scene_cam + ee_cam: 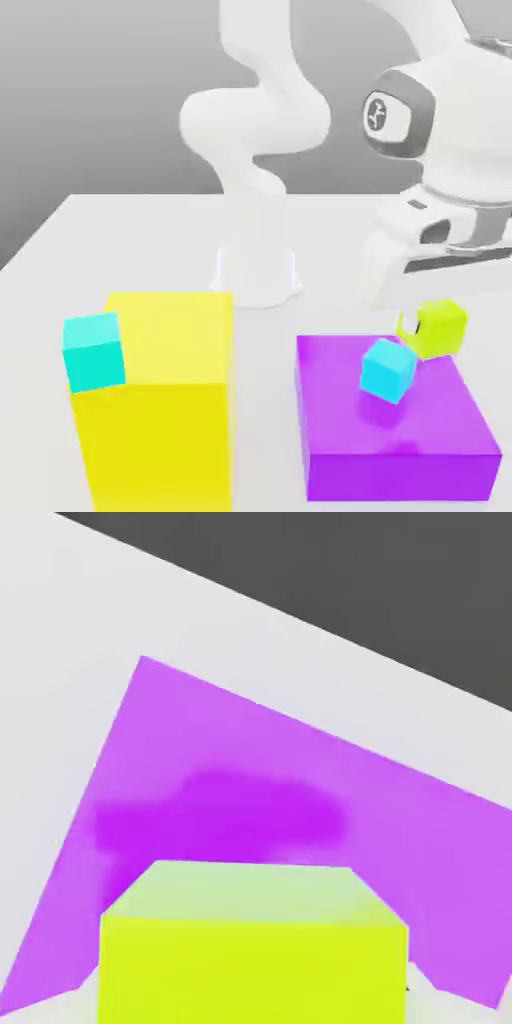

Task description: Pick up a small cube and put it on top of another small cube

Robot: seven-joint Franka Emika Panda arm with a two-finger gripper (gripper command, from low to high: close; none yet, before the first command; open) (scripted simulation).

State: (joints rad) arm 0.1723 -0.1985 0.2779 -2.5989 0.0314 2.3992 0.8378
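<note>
Up front sat the big yellow block [160,400] with a cyan cube [94,351] on top at its front left corner, and right of it the purple slab [400,440] carrying another tilted cyan cube [388,370]. Farther back, the gripper [432,305] was clamped on the small lime-yellow cube [437,329], held just above the slab's far edge.

A pale white table [120,240] stands before a plain grey backdrop [100,90].

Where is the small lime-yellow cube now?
The small lime-yellow cube hangs in the shut gripper at the exterior view's right, above the purple block, beside a cyan cube.
</note>
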